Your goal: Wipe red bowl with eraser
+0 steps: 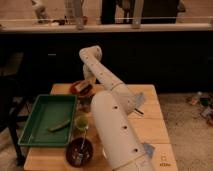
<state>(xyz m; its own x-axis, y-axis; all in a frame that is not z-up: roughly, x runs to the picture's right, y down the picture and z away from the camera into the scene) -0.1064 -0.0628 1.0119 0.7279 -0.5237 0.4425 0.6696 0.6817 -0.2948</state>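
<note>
Observed: the small shallow red-orange round bowl stands at the far left part of the light wooden table, just beyond the green rectangular plastic tray. The white jointed robot arm rises from the near edge, bends at its far end and comes down over that bowl. The gripper is directly above the bowl's inside. A small pale tan rectangular eraser shows beneath it, at the bowl. Jaw state: cannot tell (the wrist hides the tips).

The tray holds a long olive-green piece. A small green cup sits just beside the tray. Nearer, a dark maroon-brown bowl contains a thin utensil.
</note>
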